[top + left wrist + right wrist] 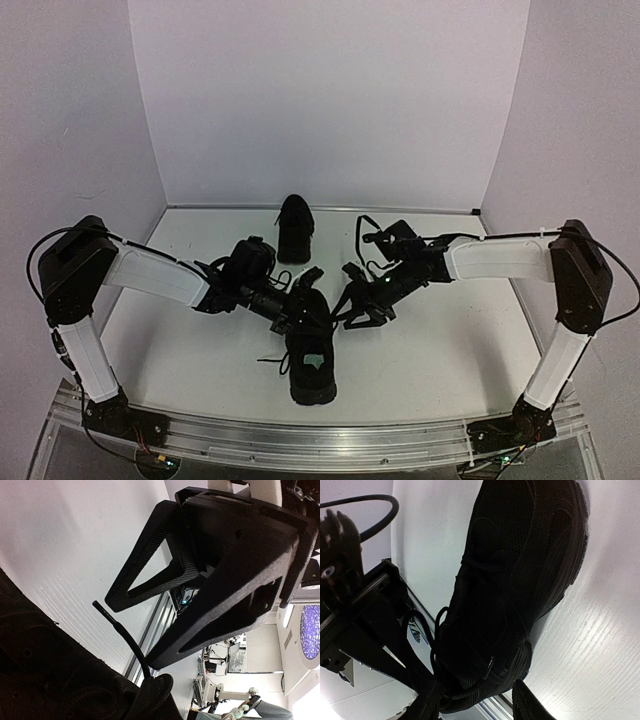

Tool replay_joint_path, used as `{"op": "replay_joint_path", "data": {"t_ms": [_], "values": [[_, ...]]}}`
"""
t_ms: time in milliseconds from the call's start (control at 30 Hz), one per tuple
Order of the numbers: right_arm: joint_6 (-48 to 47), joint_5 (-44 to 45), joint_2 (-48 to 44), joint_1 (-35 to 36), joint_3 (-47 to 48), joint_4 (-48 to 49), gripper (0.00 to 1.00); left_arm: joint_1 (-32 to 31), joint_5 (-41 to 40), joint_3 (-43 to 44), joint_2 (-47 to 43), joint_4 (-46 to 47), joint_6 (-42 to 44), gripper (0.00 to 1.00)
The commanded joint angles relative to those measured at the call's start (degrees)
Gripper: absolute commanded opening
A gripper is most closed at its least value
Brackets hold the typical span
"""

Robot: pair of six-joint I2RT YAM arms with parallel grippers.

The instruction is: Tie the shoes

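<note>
Two black shoes are on the white table. The near shoe [310,352] shows a pale insole label and loose laces; the far shoe [295,228] stands by the back wall. My left gripper [302,287] hovers shut over the near shoe's tongue. In the left wrist view its fingers [225,580] are at the bottom edge, and a lace end [120,632] sticks out of their tips. My right gripper [360,307] is at that shoe's right side. Its fingers [532,702] stand apart, with the shoe [520,565] and lace loops [435,645] in front of them.
White walls close in the table [440,340] on the left, back and right. An aluminium rail [320,435] runs along the near edge between the arm bases. A loose lace [268,360] trails left of the near shoe.
</note>
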Motion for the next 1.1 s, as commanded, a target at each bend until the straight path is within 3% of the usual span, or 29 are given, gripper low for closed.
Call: {"op": "replay_joint_path", "data": {"t_ms": [0,300,400,533,600,700,833,1067], "values": [[2.47,-2.57,1.69,-0.15,-1.2,4.78,0.45,-0.18,-0.42,0.95,-0.29,1.87,0.05,0.0],[5.25,-5.91,3.65,-0.15,-0.77,9.97,0.33,-0.18,-0.81,1.32,0.03,1.71,0.24,0.0],[5.27,-6.29,3.96,-0.14,-0.73,10.08,0.24,-0.18,-1.32,1.66,-0.04,0.41,0.94,0.0],[5.38,-6.21,3.84,-0.2,-0.68,10.0,0.02,-0.18,-1.95,2.49,-0.23,-2.06,2.32,0.0],[5.46,-5.69,3.35,-0.22,-0.74,9.94,0.0,-0.13,-3.27,3.63,-0.83,-5.8,4.02,0.01],[5.61,-4.49,2.06,-0.44,-0.8,9.77,0.0,0.69,-6.88,4.84,-3.58,-10.96,5.45,0.12],[5.7,-2.88,0.06,-1.2,-1.66,9.58,0.0,2.69,-12.38,5.6,-9.92,-18.88,9.65,0.39],[4.76,-0.79,-2.61,-2.33,-2.62,8.66,0.0,5.39,-21.66,7.94,-18.42,-37.1,21.31,0.53]]}}
